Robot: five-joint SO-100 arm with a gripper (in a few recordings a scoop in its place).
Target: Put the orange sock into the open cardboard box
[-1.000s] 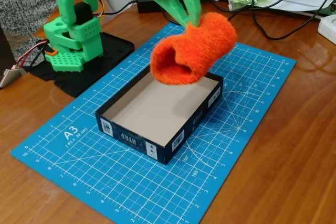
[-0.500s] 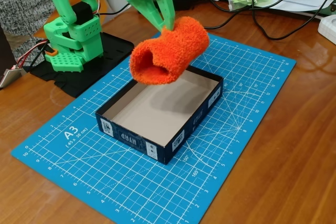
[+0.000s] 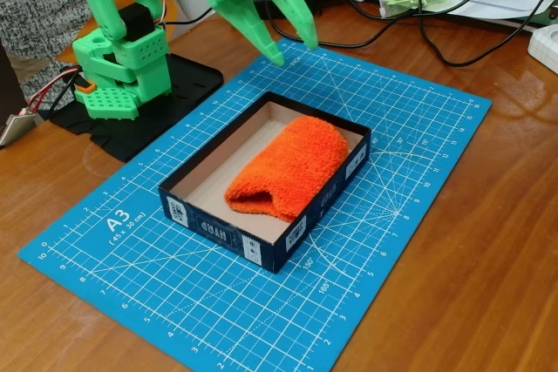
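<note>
Inside the open cardboard box [image 3: 205, 212], against its right wall in the fixed view, the orange sock [image 3: 289, 168] lies flat on the beige floor, while the green gripper [image 3: 294, 51] hangs above the far rim, fingers spread and empty, so the task looks done.

Arm [image 3: 113, 6] cut off at top edge

bright orange fuzzy sock [image 3: 288, 169]: in the shallow navy cardboard box [image 3: 228, 234], toward its right wall | box: centre of frame, on the blue gridded cutting mat [image 3: 410, 215] | green two-finger gripper [image 3: 293, 50]: above the box's far end, upper centre | green arm base [image 3: 122, 71]: upper left, beside the mat
</note>
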